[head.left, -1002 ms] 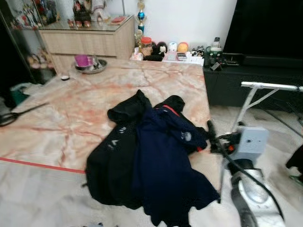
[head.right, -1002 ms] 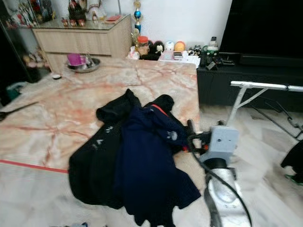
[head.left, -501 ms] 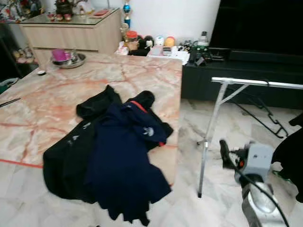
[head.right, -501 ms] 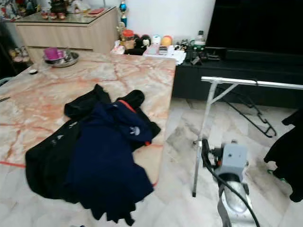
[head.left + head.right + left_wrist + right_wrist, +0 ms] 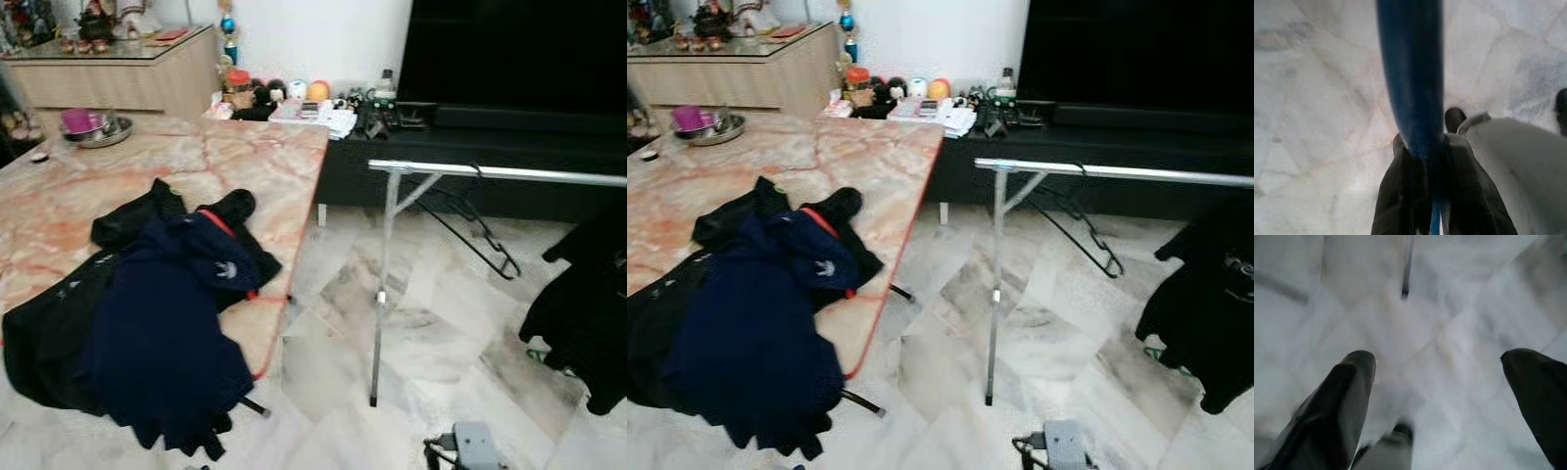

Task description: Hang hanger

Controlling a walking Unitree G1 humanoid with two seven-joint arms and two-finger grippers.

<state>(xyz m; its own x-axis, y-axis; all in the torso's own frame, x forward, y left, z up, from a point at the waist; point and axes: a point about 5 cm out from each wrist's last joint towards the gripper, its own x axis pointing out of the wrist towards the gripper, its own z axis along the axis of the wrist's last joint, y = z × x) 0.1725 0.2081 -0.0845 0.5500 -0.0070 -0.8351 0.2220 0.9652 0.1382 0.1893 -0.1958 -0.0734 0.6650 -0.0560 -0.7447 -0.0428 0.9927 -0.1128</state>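
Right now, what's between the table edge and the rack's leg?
Bare marble floor in both eye views. The table, with clothes piled on it, stands apart from the rack leg; nothing lies in the gap.

The floor [image 5: 441, 323] was polished marble tile — pale grey, veined, softly glossy. A low table [image 5: 245, 166] had a smooth marble-look top in peach and rust veins. On it lay matt cloth: a navy garment [image 5: 167, 333] and a black garment [image 5: 49, 333]. The clothes rack [image 5: 490, 171] was bare silvery metal tubing with a dull sheen, and a thin black wire hanger [image 5: 480, 240] hung from it. The sideboard [image 5: 118, 83] looked like pale wood under a reflective top. In the left wrist view, black matt fingers [image 5: 1400, 196] pinched a smooth blue plastic hanger [image 5: 1413, 73].
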